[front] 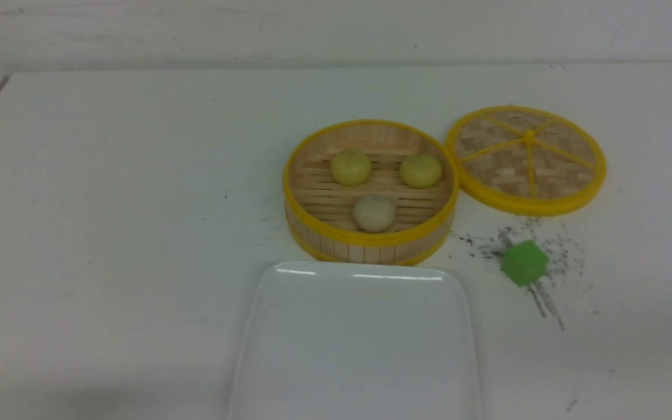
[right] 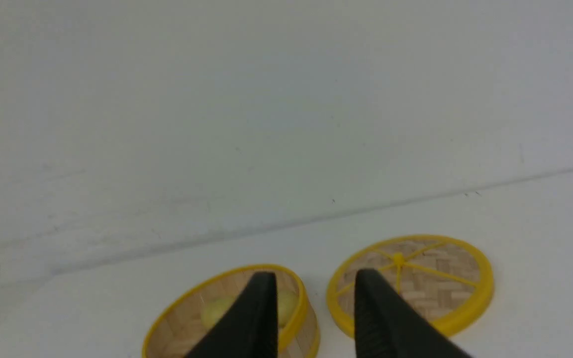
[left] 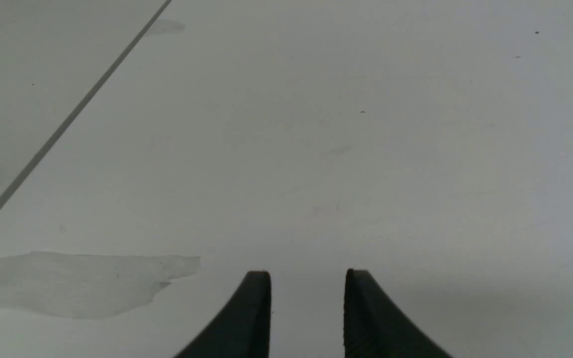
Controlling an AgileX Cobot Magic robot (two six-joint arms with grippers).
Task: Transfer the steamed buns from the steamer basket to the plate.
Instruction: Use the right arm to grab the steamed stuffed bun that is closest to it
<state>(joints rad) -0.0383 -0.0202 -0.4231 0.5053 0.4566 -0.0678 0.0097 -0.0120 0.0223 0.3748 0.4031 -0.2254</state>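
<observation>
plate (front: 359, 350) runs off the near edge of the front view, so only its far part shows. its far rim lies just beside the basket (front: 365, 252); whether they touch i cannot tell. in the right wrist view the basket is cut off and partly hidden by a finger of the right pincer (right: 315, 274), and only two blurred buns peek out there. all three buns (front: 350, 167) sit on the basket floor, two yellow at the far side and a beige one nearer the plate. the lid (front: 527, 160) lies flat just right of the basket. a green cube (front: 524, 263) stands near the lid amid dark specks (front: 482, 240). the pincers show only as fingertips in the wrist views. the right pincer is released, with nothing between its fingers. the left pincer (left: 307, 272) is released too, over bare counter (left: 416, 174) with a seam (left: 67, 122) and a pale smear (left: 67, 283). the counter is white and scuffed, and a white wall (front: 336, 29) backs it.
</observation>
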